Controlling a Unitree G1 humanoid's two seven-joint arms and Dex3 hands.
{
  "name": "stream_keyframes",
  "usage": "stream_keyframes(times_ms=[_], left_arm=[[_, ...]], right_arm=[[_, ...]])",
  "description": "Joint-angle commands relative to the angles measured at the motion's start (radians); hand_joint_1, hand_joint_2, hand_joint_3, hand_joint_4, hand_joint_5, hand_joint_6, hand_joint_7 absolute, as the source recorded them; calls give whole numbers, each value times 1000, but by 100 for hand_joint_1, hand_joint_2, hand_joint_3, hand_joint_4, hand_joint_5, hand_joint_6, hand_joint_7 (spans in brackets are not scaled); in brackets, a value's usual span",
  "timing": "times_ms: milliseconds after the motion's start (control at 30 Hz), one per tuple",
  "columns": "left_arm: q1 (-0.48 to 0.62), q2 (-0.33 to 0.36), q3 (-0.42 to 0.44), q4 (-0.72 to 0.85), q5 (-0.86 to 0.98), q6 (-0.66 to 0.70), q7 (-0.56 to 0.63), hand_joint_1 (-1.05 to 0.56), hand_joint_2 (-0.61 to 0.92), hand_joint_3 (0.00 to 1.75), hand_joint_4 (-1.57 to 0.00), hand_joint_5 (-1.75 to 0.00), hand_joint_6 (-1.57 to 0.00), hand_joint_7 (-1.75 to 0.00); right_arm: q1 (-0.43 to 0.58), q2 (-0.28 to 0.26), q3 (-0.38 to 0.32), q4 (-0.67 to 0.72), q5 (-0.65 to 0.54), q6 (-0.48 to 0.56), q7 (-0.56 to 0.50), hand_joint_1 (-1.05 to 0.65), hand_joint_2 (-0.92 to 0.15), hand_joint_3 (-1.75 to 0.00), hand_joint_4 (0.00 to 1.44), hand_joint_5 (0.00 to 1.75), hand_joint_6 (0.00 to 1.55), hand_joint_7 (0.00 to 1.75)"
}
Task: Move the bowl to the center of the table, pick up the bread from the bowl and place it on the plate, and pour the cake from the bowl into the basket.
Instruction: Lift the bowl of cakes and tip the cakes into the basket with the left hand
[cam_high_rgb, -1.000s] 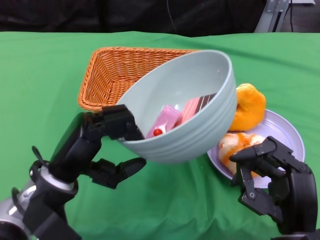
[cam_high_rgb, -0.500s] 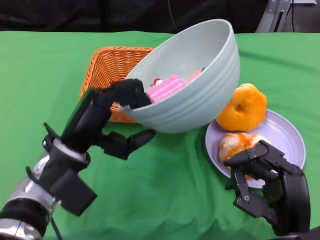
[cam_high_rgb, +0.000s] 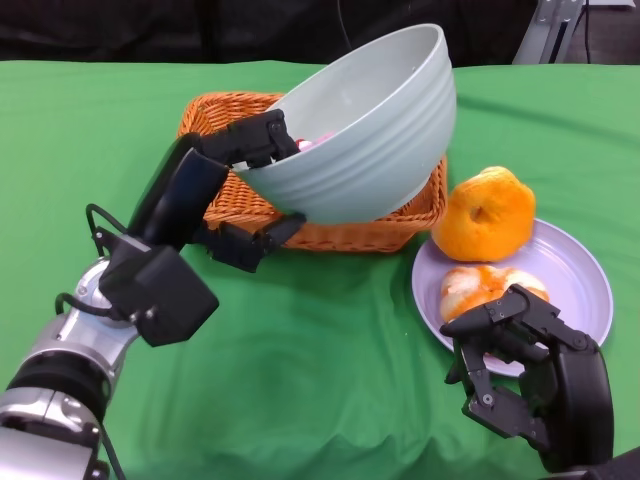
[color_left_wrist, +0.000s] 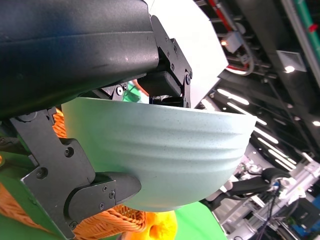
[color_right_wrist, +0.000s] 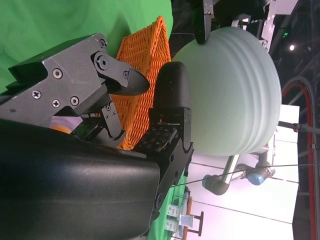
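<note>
One bowl (cam_high_rgb: 375, 130): pale green, ribbed outside, held up off the cloth by the left hand (cam_high_rgb: 245, 150) and tipped steeply so that its opening faces toward that hand and upward. The left wrist view shows its ribbed outer wall (color_left_wrist: 165, 155) filling the space just past the fingers.
Cake (cam_high_rgb: 312, 143): only a small pink piece shows at the bowl's low rim, right beside the left hand's fingertips and above the basket; the rest is hidden by the bowl wall.
Left hand: clamped on the bowl's low rim, some fingers over the edge into the bowl, another pressed under the outer wall.
Basket: orange wicker, directly beneath and beyond the left hand, largely covered by the tilted bowl; its front wall shows below the bowl.
Right hand (cam_high_rgb: 515, 365): low over the cloth at the plate's near edge, well apart from the bowl, fingers curled inward with nothing between them.
Plate (cam_high_rgb: 580, 275): lilac, just beyond the right hand's fingertips.
Bread (cam_high_rgb: 485, 213): orange ring-shaped piece on the plate's far edge, leaning up, between the plate and the basket; a second, paler glazed piece (cam_high_rgb: 485, 285) lies flat on the plate, nearest the right hand.
Table (cam_high_rgb: 330, 380): green cloth under everything.
</note>
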Motion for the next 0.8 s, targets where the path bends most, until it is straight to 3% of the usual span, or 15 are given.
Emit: stream_keyframes(times_ms=[33,533,800], left_arm=[[-62,-12,14,14,-2,19,8,3,50,122,-68,-175,-69,-159],[-134,-108,72,48,-58,143,-57,-4,51,124,-68,-175,-66,-159],[-156,-157,110,43,-91,217,-75,-6,60,111,-71,-175,-65,-152]], right_arm=[[1,-5,-3,7,-3,-8,-11,-9,-62,-87,83,153,78,114],[9,-7,12,3,-13,-1,-18,-9,-57,-96,85,153,77,119],[-5,-17,11,23,-5,-28,-10,-9,-59,-96,85,152,76,119]])
